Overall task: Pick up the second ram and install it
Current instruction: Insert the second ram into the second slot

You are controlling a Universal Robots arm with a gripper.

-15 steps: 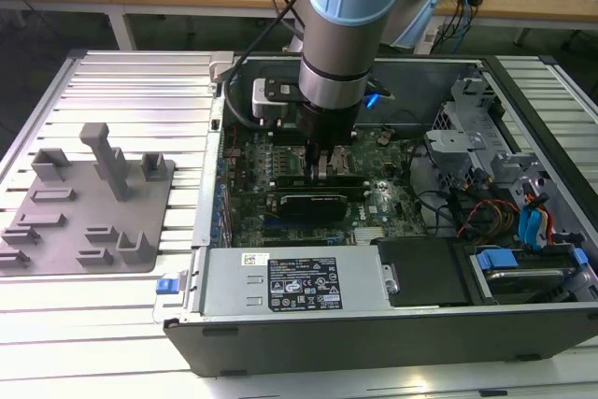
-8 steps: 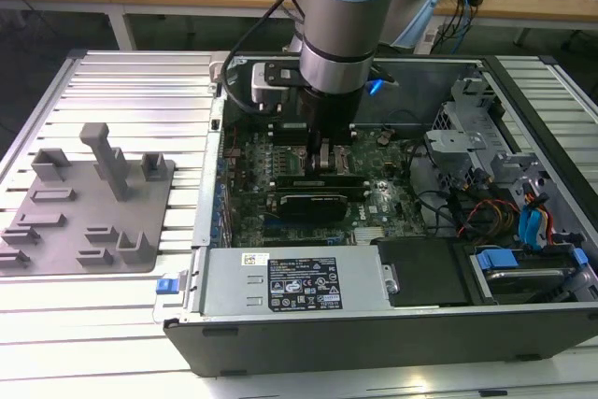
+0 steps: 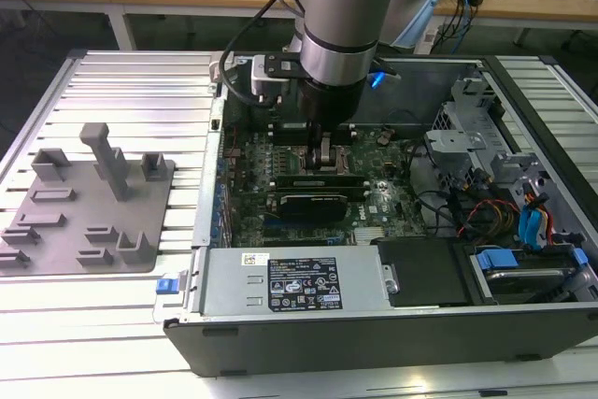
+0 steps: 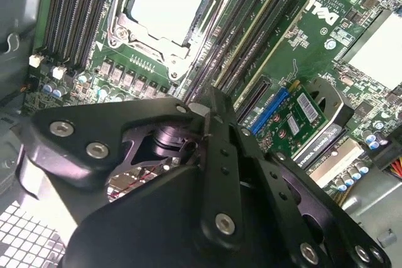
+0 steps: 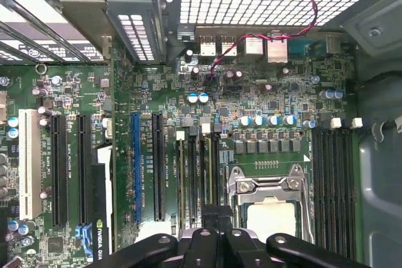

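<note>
The second ram is a thin green stick standing in a memory slot beside the processor socket, inside the open computer case. Its pale top edge runs straight in under my fingertips. In the first wrist view the ram lies among the dark parallel slots. My gripper reaches down into the case over those slots. Its black fingers are closed together, and the gripper is shut on the stick's upper edge. In the first wrist view the gripper hides the part of the stick beneath it.
A grey fixture plate with plastic blocks lies on the slatted table at the exterior view's left. A black expansion card sits just beside the slots. The processor socket, power supply and drive cage crowd the case.
</note>
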